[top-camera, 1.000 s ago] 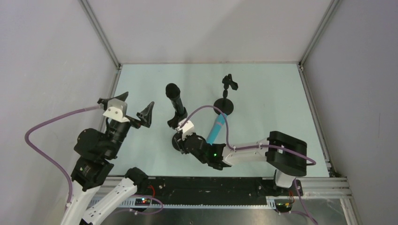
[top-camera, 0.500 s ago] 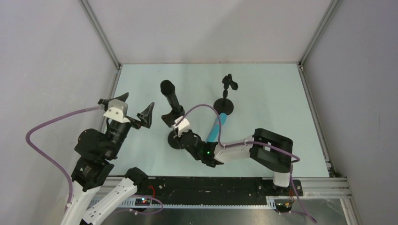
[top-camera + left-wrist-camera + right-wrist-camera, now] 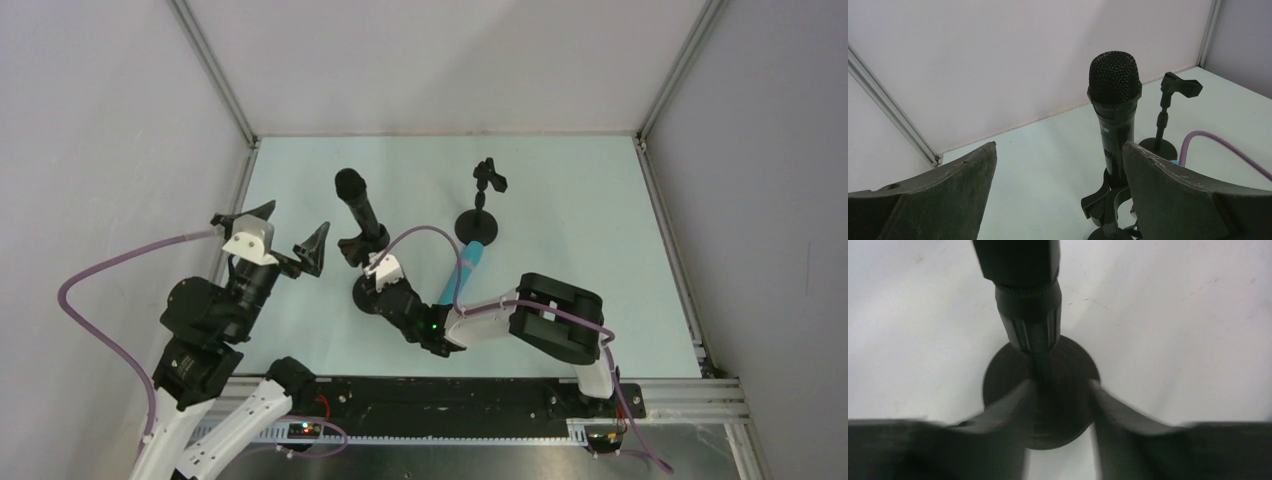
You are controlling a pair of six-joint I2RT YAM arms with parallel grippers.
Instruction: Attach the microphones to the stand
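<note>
The black microphone (image 3: 357, 207) stands tilted in the clip (image 3: 355, 247) of the near stand (image 3: 366, 299). In the left wrist view the black microphone (image 3: 1114, 115) rises just left of my right-hand finger. My right gripper (image 3: 374, 284) is low at this stand. Seen from the right wrist, the gripper (image 3: 1062, 385) has its jaws apart on either side of the thin pole above the round base (image 3: 998, 385). The turquoise microphone (image 3: 457, 274) lies flat on the table beside the right arm. My left gripper (image 3: 287, 236) hovers open and empty, left of the black microphone.
A second stand (image 3: 478, 226) with an empty clip (image 3: 489, 177) stands at the back middle; the left wrist view shows the second stand (image 3: 1162, 122) too. A purple cable (image 3: 430, 234) arcs over the right wrist. Grey walls close in the table on three sides.
The right arm has shifted left, and the black microphone with its stand has moved left and slightly farther away. The left arm has stayed put.
</note>
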